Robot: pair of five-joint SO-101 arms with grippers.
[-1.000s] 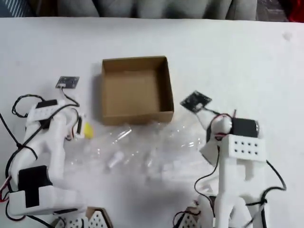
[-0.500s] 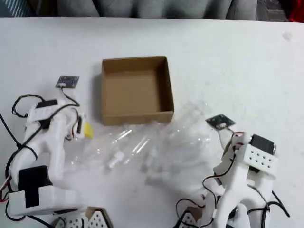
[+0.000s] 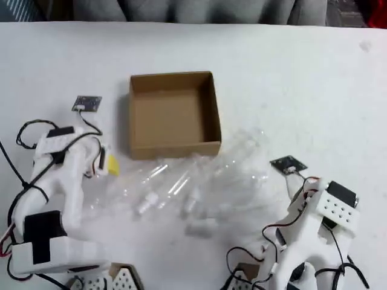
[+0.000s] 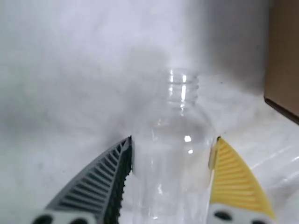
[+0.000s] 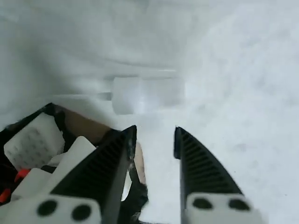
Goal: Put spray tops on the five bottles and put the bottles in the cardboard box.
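White tabletop (image 3: 302, 72) carries the cardboard box (image 3: 175, 148), no bottle in it, and clear bottles (image 3: 199, 181) heaped just before its near wall, so nearly everything seems left. By the box's left near corner the left gripper (image 4: 173, 140) clasps one topless bottle (image 4: 177, 116); off its right corner the right gripper (image 5: 154, 133), fingers narrowly parted and empty, faces a spray top (image 5: 147, 95).
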